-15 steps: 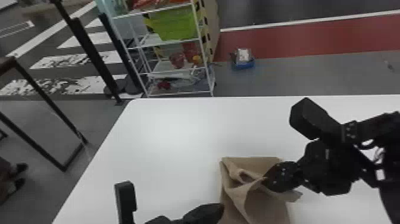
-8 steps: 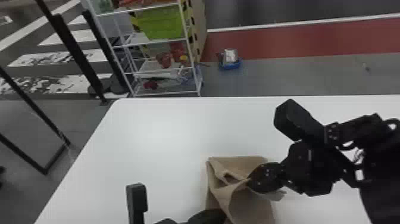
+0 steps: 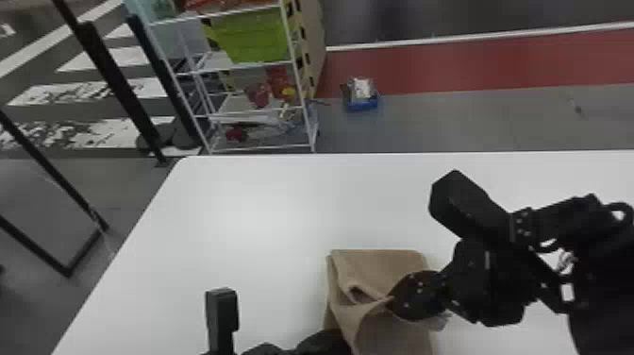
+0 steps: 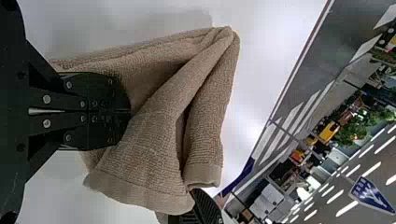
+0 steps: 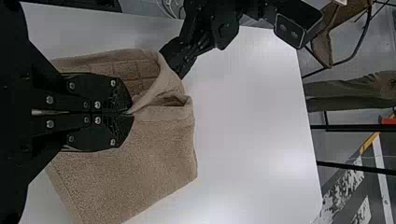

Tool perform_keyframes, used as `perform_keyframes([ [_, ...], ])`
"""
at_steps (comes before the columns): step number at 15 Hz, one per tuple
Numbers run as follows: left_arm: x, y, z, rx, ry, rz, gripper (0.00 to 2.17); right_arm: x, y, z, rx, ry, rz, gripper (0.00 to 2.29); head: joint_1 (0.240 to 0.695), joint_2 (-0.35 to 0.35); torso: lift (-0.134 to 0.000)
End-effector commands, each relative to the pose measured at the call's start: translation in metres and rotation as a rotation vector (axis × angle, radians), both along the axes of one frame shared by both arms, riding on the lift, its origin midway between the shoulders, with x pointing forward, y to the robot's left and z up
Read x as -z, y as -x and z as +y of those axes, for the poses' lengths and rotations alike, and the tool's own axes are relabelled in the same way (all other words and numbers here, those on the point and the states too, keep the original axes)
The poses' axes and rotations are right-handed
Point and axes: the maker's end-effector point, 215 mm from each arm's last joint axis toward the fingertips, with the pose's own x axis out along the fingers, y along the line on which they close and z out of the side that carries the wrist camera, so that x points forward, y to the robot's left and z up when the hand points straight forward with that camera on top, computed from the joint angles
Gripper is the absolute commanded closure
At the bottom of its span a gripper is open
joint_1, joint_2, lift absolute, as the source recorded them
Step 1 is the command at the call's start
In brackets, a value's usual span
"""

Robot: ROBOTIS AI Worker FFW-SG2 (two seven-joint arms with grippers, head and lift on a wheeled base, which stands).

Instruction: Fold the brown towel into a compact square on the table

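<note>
Towel lies loosely folded on the bench; your right claw pinches a raised fold of the towel, and your left claw pinches cloth toward the towel's left side.

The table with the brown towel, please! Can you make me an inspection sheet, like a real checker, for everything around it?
Surface: white table, with the towel lying on it.
Job's things: brown towel, partly folded, with a loop of cloth raised; not a neat square yet.
Clutter: a small blue tray on the floor beyond the table.
Left gripper: fingers together, over the towel; it pinches cloth.
Right gripper: fingers shut on a gathered bit of the towel.
Cables: black cable loop on the right arm.
Surroundings: green bin and red floor strip beyond the table.
</note>
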Motion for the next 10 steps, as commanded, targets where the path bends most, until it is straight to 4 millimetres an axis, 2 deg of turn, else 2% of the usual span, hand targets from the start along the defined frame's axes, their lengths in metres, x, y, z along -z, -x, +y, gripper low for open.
perform_keyframes([
  [1,0.003,-0.001,0.000,-0.005,-0.003,0.002,1.80,0.006,0.008,0.005,-0.020,0.010,0.012,1.75,0.695,0.247,-0.124],
  [7,0.006,-0.001,0.002,-0.010,-0.006,0.000,1.80,0.071,0.036,0.024,-0.099,0.117,0.100,1.75,0.695,0.287,-0.124],
  [9,0.005,0.000,0.004,-0.013,-0.008,0.000,1.80,0.075,0.038,0.026,-0.103,0.121,0.108,1.74,0.695,0.306,-0.124],
  [10,0.005,0.001,0.005,-0.014,-0.008,0.000,1.80,0.075,0.039,0.027,-0.105,0.119,0.110,1.59,0.695,0.311,-0.124],
])
